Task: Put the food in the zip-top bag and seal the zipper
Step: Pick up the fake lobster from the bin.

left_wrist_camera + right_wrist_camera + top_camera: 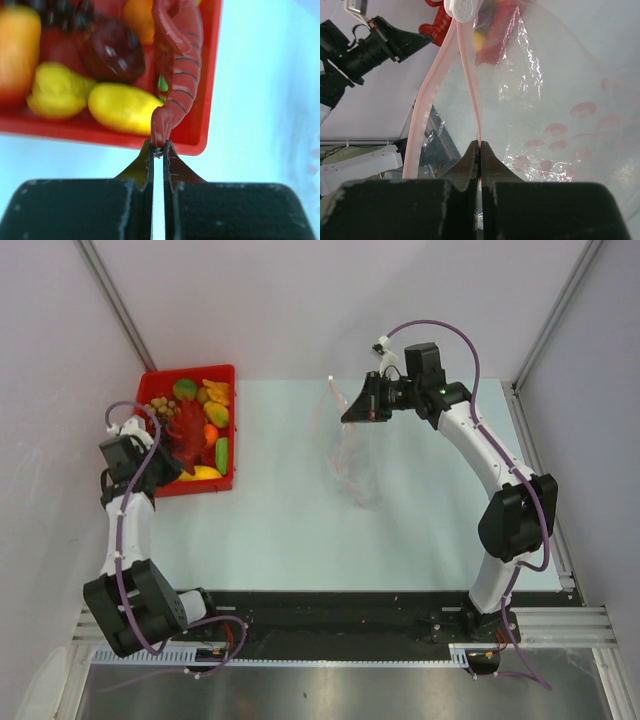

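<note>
My left gripper [168, 462] [158, 147] is shut on the tail tip of a red toy shrimp [180, 65] [187, 438] and holds it over the red tray [222, 372] [192, 144]. Yellow [122, 107], dark purple [112, 50] and orange [140, 12] toy food lies in the tray. My right gripper [347, 412] [479, 145] is shut on one pink zipper strip [470, 75] of the clear dotted zip-top bag [350, 455] [555, 100] and holds it up with its mouth gaping. The other strip [422, 110] bows away. A white slider [462, 9] sits at the strips' far end.
The tray stands at the table's back left, with several more green, yellow and orange toys [210, 410]. The bag hangs down to the pale table [420, 530] at the back middle. Grey walls enclose the back and sides.
</note>
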Robot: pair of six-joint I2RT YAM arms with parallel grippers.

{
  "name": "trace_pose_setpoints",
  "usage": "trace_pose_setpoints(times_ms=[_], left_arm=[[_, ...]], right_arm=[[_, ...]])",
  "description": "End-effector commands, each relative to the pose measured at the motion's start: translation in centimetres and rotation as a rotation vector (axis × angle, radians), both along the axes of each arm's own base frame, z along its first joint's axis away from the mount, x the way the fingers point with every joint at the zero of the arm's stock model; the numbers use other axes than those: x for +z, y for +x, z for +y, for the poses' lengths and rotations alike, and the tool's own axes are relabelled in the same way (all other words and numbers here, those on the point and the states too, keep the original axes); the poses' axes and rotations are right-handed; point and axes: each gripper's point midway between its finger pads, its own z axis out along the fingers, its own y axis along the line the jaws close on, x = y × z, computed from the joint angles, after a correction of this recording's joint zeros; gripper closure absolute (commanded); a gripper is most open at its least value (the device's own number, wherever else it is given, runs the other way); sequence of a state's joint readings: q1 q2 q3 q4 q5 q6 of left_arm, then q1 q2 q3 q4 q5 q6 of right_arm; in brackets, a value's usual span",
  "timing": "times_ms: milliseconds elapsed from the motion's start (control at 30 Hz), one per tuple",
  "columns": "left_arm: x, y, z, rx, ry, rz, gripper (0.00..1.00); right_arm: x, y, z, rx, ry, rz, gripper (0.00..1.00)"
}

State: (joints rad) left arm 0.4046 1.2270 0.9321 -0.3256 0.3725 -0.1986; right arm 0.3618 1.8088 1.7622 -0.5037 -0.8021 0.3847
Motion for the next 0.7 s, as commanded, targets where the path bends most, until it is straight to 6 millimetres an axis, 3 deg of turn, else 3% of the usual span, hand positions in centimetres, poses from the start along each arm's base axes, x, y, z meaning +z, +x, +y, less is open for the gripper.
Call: trace_pose_setpoints(times_ms=[0, 67, 133, 167, 200, 300, 367, 400, 533, 567, 633, 667], left_arm=[[-0.7, 0.6, -0.7, 0.152, -0.263, -0.065, 1.0], [-2.9, -0.3, -2.3, 0.123, -0.327, 0.0, 0.97], [-3.7, -0.9, -3.3, 0.11, -0.363, 0.026, 0.86], [-4.4, -1.4, -3.8, 0.101, -0.373, 0.039, 0.78], [-4.2, -1.7, -3.9, 0.099, -0.371, 0.037, 0.58], [-4.9, -3.5, -4.6, 0.068, -0.349, 0.106, 0.32], [-4.4, -4.7, -4.1, 0.065, -0.277, 0.123, 0.22], [-3.8, -4.9, -3.7, 0.074, -0.244, 0.109, 0.13], [2.9, -3.7, -2.9, 0.015, -0.098, -0.092, 0.06], [5.8, -2.6, -2.5, -0.003, -0.029, -0.168, 0.04], [8.2, -1.2, -1.7, 0.002, 0.07, -0.209, 0.04], [9.7, 0.4, -0.8, 0.021, 0.151, -0.21, 0.04]], right_arm=[[2.3, -0.2, 0.1, 0.023, 0.016, -0.069, 1.0], [2.4, -0.2, -0.2, 0.02, 0.01, -0.073, 1.0], [2.4, -0.1, -0.6, 0.014, 0.006, -0.071, 1.0], [2.4, 0.0, -0.7, 0.014, 0.006, -0.074, 1.0], [2.5, 0.0, -0.7, 0.013, 0.005, -0.073, 1.0], [2.5, 0.4, -0.9, 0.009, 0.006, -0.074, 1.0], [2.4, 0.5, -1.0, 0.01, 0.006, -0.071, 1.0], [2.5, 0.5, -0.9, 0.013, 0.008, -0.072, 1.0], [2.3, 0.8, -1.1, 0.009, 0.002, -0.078, 1.0], [2.2, 1.0, -1.1, 0.006, -0.001, -0.079, 1.0], [2.2, 1.1, -1.2, 0.005, -0.003, -0.085, 1.0], [2.2, 1.2, -1.2, 0.006, -0.004, -0.086, 1.0]])
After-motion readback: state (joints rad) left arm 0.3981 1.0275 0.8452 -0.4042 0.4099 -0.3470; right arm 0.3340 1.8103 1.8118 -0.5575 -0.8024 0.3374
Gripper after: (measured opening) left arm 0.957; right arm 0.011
